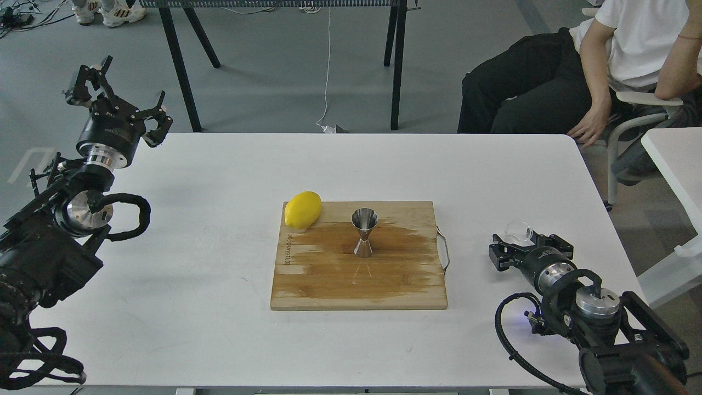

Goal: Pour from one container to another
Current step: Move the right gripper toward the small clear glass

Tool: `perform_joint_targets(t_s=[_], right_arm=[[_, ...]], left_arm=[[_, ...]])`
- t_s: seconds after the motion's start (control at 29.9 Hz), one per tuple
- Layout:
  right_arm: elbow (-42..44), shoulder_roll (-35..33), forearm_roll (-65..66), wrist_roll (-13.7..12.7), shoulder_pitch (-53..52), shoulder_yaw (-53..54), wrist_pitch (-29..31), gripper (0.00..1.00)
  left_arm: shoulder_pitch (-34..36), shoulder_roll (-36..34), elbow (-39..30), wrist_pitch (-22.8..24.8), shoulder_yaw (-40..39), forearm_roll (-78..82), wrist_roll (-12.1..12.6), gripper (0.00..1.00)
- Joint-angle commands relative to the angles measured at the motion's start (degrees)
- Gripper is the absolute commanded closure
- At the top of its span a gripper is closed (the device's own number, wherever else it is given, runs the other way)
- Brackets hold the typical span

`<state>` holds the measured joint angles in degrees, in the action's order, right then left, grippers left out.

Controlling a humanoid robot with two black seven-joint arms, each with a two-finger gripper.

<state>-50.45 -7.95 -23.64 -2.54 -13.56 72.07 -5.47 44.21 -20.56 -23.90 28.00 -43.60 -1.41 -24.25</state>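
Left hand (118, 93) raised, fingers spread — right hand (524, 244) low, fingers indistinct.

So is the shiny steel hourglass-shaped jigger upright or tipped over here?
Upright. The shiny steel hourglass-shaped jigger stands on its lower cone on the wooden cutting board, open mouth upward, beside the yellow lemon.

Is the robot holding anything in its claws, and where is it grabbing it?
The right claw seems to grip the clear glass cup low down its sides. The left claw is open and empty.
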Motion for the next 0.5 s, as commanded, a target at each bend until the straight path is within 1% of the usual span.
perform_joint_targets(t_s=[0.0, 0.2, 0.37, 0.47], right_arm=[[0.00, 0.12, 0.00, -0.01, -0.06, 0.00, 0.03, 0.50], [-0.17, 0.91, 0.00, -0.18, 0.03, 0.00, 0.03, 0.51], [-1.40, 0.91, 0.08, -1.76, 0.03, -0.08, 0.11, 0.54], [-4.11, 0.91, 0.08, -1.86, 0.03, -0.78, -0.50, 0.57]], left_arm=[[0.00, 0.09, 0.00, 0.00, 0.00, 0.00, -0.01, 0.00], [0.27, 0.00, 0.00, 0.00, 0.00, 0.00, -0.01, 0.00], [0.35, 0.00, 0.00, 0.00, 0.00, 0.00, -0.01, 0.00], [0.44, 0.00, 0.00, 0.00, 0.09, 0.00, -0.01, 0.00]])
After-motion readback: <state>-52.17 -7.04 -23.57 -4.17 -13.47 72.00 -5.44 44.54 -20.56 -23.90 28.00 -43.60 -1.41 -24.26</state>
